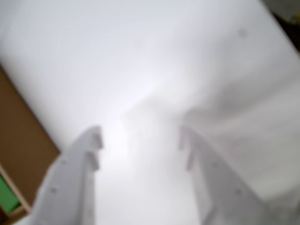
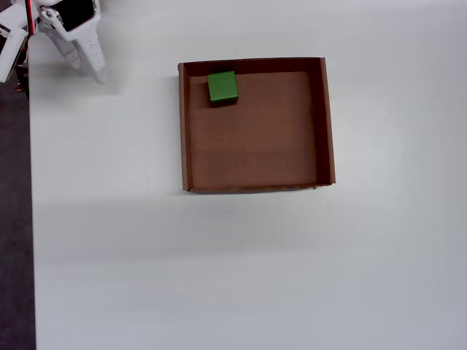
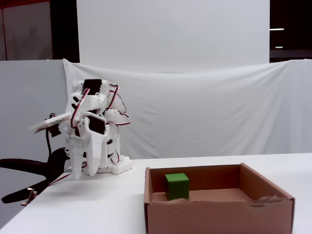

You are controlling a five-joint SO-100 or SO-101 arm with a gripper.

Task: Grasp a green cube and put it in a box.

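The green cube (image 2: 222, 87) lies inside the box (image 2: 325, 124), in its upper-left corner in the overhead view. In the fixed view the cube (image 3: 177, 185) sits at the left of the box (image 3: 219, 214), near the back wall. My gripper (image 2: 87, 71) is open and empty, well away from the box at the table's top-left corner. In the fixed view it (image 3: 84, 173) hangs tips-down, close to the arm's base. The blurred wrist view shows my gripper (image 1: 140, 136) with its white fingers wide apart over bare table, with the box (image 1: 23, 150) and the cube (image 1: 7, 194) at the left edge.
The table (image 2: 255, 277) is white, with a dark drop-off along its left edge (image 2: 14, 219) in the overhead view. A white cloth backdrop (image 3: 219, 112) hangs behind. A black clamp and cables (image 3: 29, 168) sit left of the arm's base (image 3: 119, 166).
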